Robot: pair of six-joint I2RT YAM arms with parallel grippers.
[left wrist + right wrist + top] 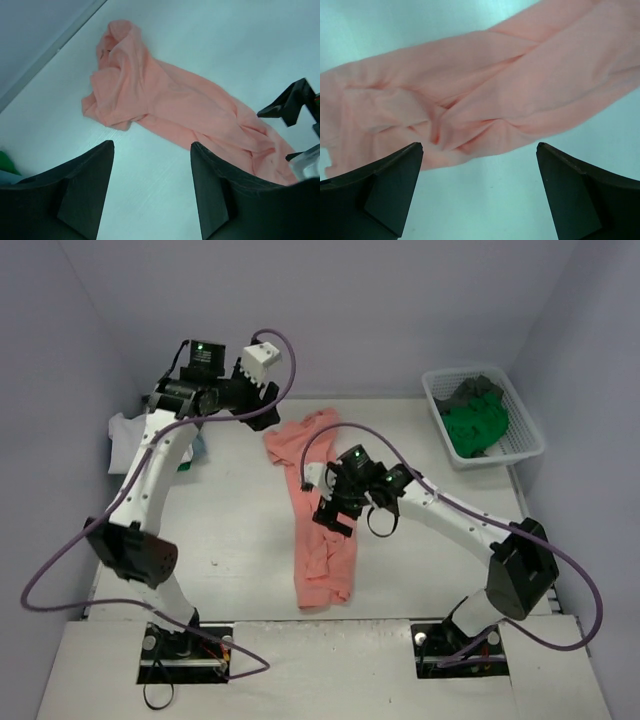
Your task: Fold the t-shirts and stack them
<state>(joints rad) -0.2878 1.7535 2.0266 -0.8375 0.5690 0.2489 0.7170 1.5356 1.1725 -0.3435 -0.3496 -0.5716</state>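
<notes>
A salmon pink t-shirt [318,525] lies in a long crumpled strip down the middle of the table, bunched at its far end [120,75]. My left gripper [262,412] hovers by that far end, open [151,150], with only bare table between its fingers. Over the middle of the strip my right gripper [335,517] stands wide open [480,147] and holds nothing; the pink cloth [485,100] lies just beyond its fingertips. More t-shirts, green [475,425] and dark grey [478,390], fill the basket.
A white mesh basket [525,420] stands at the back right corner. A small heap of white and teal cloth [125,430] lies at the far left behind my left arm, and a green edge [5,162] shows there. Walls close in the back and both sides.
</notes>
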